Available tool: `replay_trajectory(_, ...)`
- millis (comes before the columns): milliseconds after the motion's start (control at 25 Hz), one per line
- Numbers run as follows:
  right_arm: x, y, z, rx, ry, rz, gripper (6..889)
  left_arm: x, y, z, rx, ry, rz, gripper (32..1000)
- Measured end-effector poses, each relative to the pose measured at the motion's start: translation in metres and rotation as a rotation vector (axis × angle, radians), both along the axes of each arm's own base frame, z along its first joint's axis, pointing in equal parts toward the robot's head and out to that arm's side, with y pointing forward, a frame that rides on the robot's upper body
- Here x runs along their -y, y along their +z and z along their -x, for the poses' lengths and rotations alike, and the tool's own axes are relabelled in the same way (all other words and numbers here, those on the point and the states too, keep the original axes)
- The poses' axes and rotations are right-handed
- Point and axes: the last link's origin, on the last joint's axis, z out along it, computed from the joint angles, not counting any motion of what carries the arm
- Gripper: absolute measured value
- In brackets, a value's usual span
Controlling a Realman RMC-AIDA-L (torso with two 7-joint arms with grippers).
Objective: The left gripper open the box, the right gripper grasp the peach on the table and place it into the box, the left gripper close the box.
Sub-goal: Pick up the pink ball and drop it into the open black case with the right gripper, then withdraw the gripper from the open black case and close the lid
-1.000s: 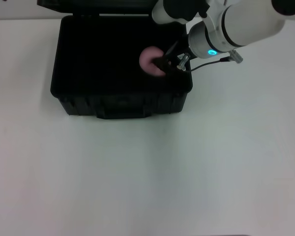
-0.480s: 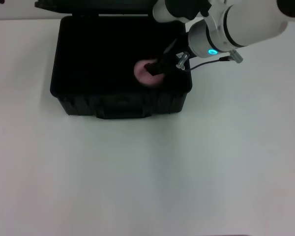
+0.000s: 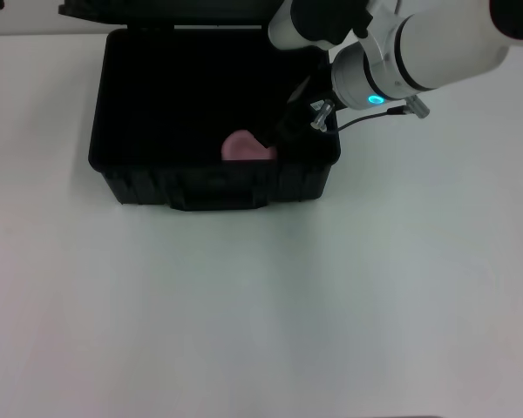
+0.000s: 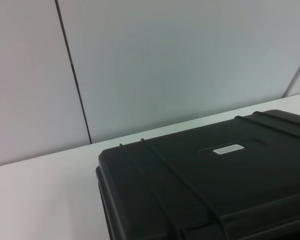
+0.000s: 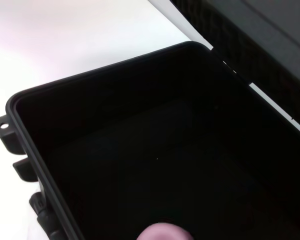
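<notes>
While reaching down into the open box from its right side, right end effector low inside the black cavity, close to the front right corner. Impossible to tell from any view whether clenched, released or grasping. White-grey arm slanting in from the upper right, cyan ring glowing just outside the box's right wall.

Peach inside the box, down near the front wall and right of the middle, just beside the right end effector on its left; contact between the two not clear. Seen from the right wrist as a pink curve at the frame's edge, against the dark floor of the box.

Lid raised at the far side of the box, its ribbed outer face filling the lower right of the left wrist view, small white label on it, pale wall panels behind. Box resting on the white worktop, toward the far left part of it.
</notes>
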Motion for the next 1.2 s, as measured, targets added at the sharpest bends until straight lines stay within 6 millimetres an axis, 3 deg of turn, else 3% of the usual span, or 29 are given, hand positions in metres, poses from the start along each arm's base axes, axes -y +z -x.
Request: replay_trajectory(1200, 0.016, 0.015, 0.008, -0.053, -0.017, 0.045, 872, 0.001, 0.004, 0.013, 0.008, 0.033, -0.006, 374)
